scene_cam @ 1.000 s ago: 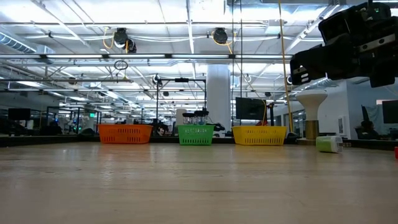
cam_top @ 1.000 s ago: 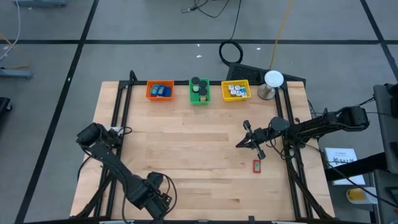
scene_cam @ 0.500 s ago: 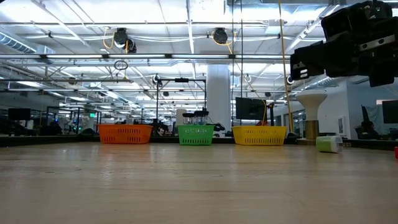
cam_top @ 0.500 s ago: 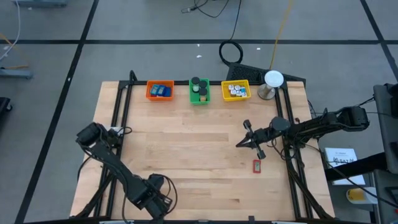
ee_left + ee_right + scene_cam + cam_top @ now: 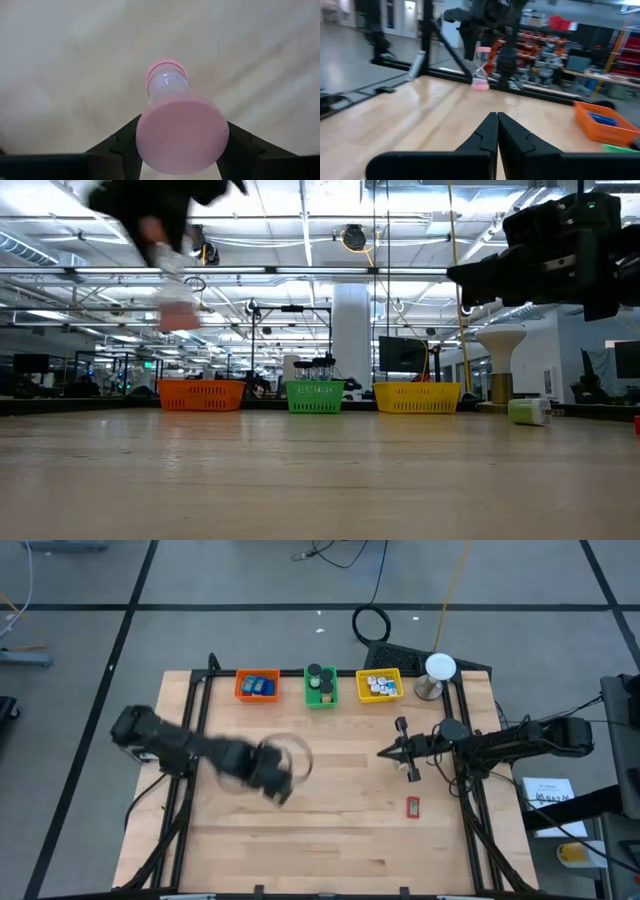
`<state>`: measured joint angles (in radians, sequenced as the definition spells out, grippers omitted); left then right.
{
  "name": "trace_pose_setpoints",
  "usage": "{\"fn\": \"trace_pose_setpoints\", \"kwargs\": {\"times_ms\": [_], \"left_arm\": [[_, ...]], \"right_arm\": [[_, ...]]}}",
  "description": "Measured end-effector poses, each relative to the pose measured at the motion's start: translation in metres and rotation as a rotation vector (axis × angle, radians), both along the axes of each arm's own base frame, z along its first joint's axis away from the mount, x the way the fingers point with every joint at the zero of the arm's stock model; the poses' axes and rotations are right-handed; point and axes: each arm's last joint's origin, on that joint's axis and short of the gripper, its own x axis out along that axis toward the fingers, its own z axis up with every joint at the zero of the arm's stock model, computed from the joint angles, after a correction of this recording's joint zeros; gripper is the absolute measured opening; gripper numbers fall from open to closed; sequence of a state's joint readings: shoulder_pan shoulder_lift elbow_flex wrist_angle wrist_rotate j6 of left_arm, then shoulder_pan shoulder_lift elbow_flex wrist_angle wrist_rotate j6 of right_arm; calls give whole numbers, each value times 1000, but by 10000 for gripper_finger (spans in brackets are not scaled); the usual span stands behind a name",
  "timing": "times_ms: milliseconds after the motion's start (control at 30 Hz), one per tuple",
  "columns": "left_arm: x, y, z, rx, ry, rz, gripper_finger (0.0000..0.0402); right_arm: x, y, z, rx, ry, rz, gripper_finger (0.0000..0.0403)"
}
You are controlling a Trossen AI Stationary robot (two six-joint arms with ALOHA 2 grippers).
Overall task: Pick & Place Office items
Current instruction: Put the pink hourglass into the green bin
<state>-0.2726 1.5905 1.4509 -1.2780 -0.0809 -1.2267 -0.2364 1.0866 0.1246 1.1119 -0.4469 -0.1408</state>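
One pink round piece [image 5: 176, 127] sits clamped in my left gripper [image 5: 175, 150] above mid-table, so I should carry it level to the bins [image 5: 319, 687]; my right gripper [image 5: 497, 131], pressed closed and empty, waits near the red block [image 5: 413, 806]

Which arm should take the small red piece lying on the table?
Right, probably. The right gripper is shut, empty and nearest the small red piece; the left gripper already holds a pink hourglass-shaped piece.
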Motion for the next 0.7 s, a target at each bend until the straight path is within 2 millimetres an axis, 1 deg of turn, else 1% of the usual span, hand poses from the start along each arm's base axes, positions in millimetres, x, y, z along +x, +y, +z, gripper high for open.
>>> {"fn": "trace_pose_setpoints", "kwargs": {"times_ms": [100, 200, 333, 400, 500, 700], "left_arm": [[10, 55, 4, 29, -28, -31, 192], [17, 108, 4, 15, -94, -45, 192], [22, 168, 3, 34, -214, -30, 192], [22, 192, 0, 58, -234, -20, 192], [22, 221, -3, 80, -224, -16, 192], [40, 261, -3, 129, -230, -58, 192]], "right_arm": [[0, -11, 3, -4, -4, -59, 0], [2, -20, 7, -2, 9, -70, 0], [6, -29, 8, 11, 60, -101, 0], [6, -32, 7, 13, 87, -117, 0], [5, -35, 5, 15, 100, -133, 0], [4, -36, 3, 16, 116, -139, 0]]}}
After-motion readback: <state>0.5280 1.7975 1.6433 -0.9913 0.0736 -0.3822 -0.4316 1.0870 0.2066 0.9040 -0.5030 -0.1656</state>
